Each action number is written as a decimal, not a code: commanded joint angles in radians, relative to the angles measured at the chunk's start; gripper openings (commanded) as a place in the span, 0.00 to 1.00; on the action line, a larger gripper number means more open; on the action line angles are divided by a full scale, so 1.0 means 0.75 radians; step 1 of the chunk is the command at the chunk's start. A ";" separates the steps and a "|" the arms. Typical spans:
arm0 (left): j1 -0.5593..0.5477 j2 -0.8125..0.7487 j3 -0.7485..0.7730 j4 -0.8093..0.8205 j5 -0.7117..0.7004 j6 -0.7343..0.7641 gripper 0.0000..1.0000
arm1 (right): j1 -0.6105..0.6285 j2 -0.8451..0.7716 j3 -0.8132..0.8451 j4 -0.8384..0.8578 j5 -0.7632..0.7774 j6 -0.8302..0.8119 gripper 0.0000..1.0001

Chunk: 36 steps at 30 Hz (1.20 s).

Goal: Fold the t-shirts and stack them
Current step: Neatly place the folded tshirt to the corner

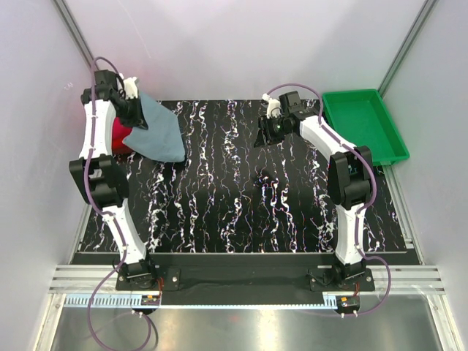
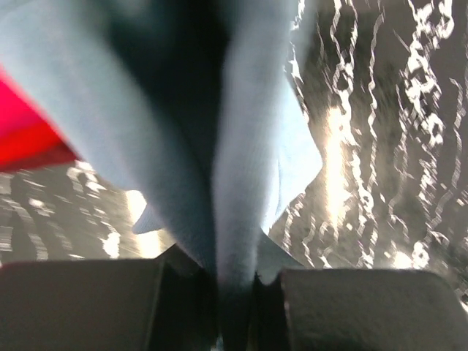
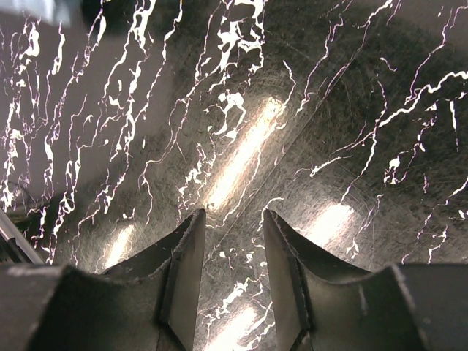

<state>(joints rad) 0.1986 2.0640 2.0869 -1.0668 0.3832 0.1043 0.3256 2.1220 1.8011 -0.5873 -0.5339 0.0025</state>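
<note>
at the far left corner of the desk your left pincer is closed on the grey-blue t-shirt. in the left wrist view the cloth is pinched in a thick fold between the two fingers of this pincer and spreads away from them. seen from the top, the t-shirt hangs from the pincer in a wide triangle, and its lower edge reaches toward the desk; i cannot tell if it touches. just beside it, partly under it on the left, you can see the red tray, which shows also at the left edge of the left wrist view. your right pincer is open and holds nothing; between its fingers only the marbled desk surface appears. it stands over the far right part of the desk, near the green tray, well apart from the t-shirt.
</note>
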 commanded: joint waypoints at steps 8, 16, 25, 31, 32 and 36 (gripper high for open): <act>-0.021 0.050 0.259 0.105 -0.222 0.102 0.00 | 0.006 -0.111 -0.100 0.065 0.025 -0.024 0.45; -0.013 0.062 0.312 0.146 -0.298 0.076 0.00 | 0.006 -0.109 -0.103 0.079 0.025 -0.020 0.45; -0.007 0.073 0.392 0.232 -0.507 0.092 0.00 | 0.006 -0.109 -0.117 0.084 0.031 -0.022 0.45; -0.023 0.077 0.457 0.257 -0.507 0.084 0.00 | 0.006 -0.121 -0.135 0.090 0.037 -0.026 0.45; -0.034 0.073 0.459 0.259 -0.507 0.086 0.00 | 0.006 -0.121 -0.135 0.090 0.037 -0.026 0.45; -0.042 0.081 0.474 0.273 -0.558 0.068 0.00 | 0.008 -0.119 -0.133 0.096 0.035 -0.024 0.45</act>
<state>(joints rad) 0.1745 2.1448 2.3745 -0.9695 0.0132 0.1600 0.3256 2.1014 1.7012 -0.5453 -0.5152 -0.0010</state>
